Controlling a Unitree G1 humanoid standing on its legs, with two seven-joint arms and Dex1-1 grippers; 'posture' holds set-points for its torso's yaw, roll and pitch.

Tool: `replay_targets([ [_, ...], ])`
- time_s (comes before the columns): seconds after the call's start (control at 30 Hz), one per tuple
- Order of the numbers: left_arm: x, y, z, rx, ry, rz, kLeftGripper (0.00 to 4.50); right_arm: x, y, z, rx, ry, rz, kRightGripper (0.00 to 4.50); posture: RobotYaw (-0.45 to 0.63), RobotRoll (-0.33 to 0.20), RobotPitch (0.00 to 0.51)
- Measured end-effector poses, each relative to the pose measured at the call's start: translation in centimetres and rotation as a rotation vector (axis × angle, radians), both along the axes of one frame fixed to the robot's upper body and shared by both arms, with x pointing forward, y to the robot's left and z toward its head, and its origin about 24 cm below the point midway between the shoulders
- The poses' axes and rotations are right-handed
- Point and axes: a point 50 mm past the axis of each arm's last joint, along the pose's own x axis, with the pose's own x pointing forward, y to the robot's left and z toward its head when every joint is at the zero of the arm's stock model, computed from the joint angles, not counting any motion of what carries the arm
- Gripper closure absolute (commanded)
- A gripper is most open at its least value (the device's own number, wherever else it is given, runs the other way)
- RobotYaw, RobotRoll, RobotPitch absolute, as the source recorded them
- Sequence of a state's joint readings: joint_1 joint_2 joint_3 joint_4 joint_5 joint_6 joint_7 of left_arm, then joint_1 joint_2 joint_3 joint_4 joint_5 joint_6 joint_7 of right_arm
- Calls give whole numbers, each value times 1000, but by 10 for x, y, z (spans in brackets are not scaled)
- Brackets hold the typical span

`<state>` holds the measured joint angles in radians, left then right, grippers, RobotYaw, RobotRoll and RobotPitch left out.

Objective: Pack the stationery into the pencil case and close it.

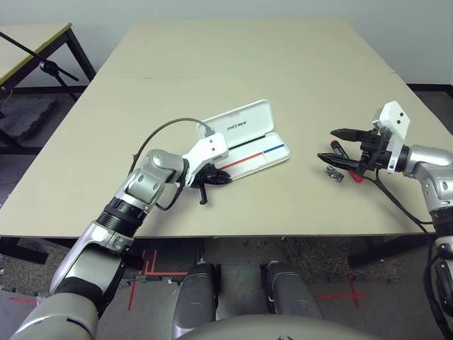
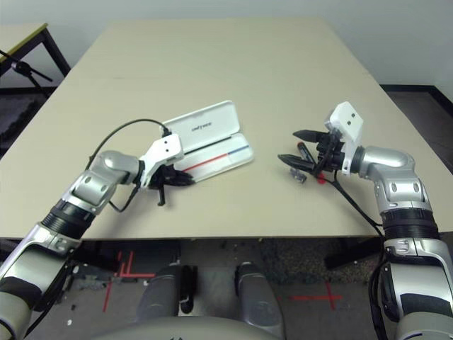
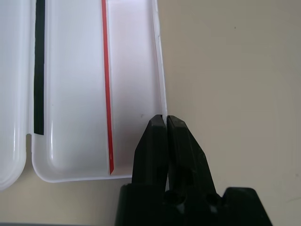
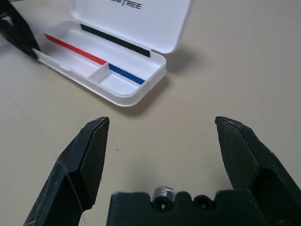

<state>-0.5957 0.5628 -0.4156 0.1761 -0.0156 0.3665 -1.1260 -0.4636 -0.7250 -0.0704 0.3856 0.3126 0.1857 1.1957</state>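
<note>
Beige tabletop [image 1: 212,71] runs beneath both arms, pale walls beyond. Left gripper [image 3: 168,117] pinches shut on the near rim of the open white UNITREE pencil case [image 1: 251,159]. Right gripper [image 4: 162,120] stands wide, empty; just beneath it lie a red marker [image 1: 355,176] and small metallic clip [image 1: 333,173].

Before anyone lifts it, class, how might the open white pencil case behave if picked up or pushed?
The white hard-plastic pencil case looks stiff, since its walls stand straight. It is probably light, being thin-walled and empty. Its raised lid might swing if the tray were lifted.
</note>
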Motion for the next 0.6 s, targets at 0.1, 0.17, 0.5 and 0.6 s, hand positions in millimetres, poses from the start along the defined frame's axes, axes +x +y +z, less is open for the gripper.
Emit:
replay_targets([
  [0.1,-5,7,2,41,-20,-86,4464,-4,1,1,1,37,36,0,-106,0,92],
  [0.17,-9,12,4,68,-33,-144,4464,-6,1,1,6,58,51,0,-97,0,95],
  [0.5,-20,22,6,120,-43,-244,4464,-7,6,1,3,71,72,0,-92,0,99],
  [0.6,-21,21,6,118,-41,-243,4464,-7,7,0,6,73,73,0,-88,0,100],
])
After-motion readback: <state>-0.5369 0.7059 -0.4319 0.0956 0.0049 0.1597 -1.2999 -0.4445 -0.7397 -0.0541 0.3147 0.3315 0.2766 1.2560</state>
